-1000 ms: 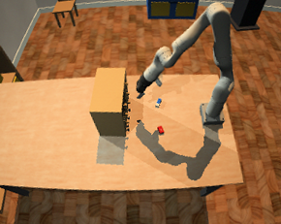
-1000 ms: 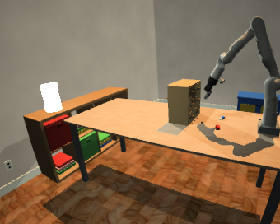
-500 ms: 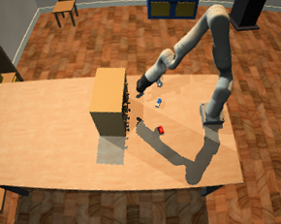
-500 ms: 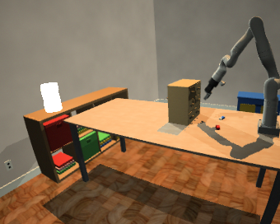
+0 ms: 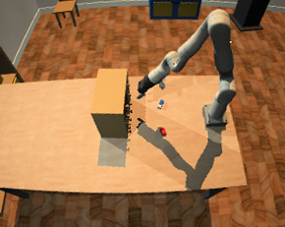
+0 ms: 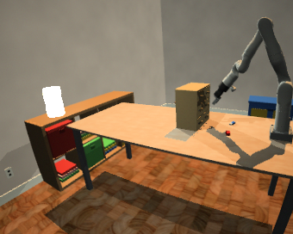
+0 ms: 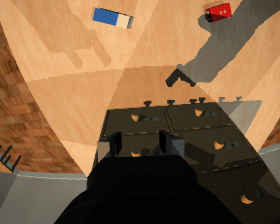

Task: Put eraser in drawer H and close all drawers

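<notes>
The small tan chest stands upright in the middle of the table, its dark drawer front facing the arm's base. It also shows in the exterior view and in the wrist view, where the drawers look pushed in and their letters are too small to read. The blue-and-white eraser lies on the table in front of the chest, also in the wrist view and in the exterior view. My gripper is open and empty, hovering in the air close to the chest's upper front.
A small red block lies nearer the table's front than the eraser. My gripper's shadow lies by the chest's front foot. The arm's base stands at the table's right side. A low shelf stands beyond the table's left end.
</notes>
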### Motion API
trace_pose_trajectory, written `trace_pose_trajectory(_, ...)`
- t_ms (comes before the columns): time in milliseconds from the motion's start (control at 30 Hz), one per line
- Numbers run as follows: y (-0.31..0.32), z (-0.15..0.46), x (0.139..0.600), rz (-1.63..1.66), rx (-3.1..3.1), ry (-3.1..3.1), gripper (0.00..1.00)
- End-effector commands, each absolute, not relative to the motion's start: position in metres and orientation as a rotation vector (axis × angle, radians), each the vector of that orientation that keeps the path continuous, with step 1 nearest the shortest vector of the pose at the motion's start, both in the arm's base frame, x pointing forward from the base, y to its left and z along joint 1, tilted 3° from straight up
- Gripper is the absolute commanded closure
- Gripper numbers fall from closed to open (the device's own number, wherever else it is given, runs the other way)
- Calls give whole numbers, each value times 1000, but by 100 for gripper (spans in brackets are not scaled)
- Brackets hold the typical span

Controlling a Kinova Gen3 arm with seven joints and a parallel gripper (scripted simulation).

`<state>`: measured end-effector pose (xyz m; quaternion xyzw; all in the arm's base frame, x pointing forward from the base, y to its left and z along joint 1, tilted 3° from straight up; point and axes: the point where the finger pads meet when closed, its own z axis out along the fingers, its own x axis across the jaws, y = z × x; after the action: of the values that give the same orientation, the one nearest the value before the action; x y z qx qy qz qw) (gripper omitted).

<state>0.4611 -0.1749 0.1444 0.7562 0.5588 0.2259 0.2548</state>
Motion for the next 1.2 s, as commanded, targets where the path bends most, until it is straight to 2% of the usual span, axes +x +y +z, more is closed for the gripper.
trace_pose_trajectory(0, -152, 139, 467, 622, 2003, 1545, 0)
trace_pose_trajectory(1167, -154, 123, 479, 713, 1896, 1458, 0)
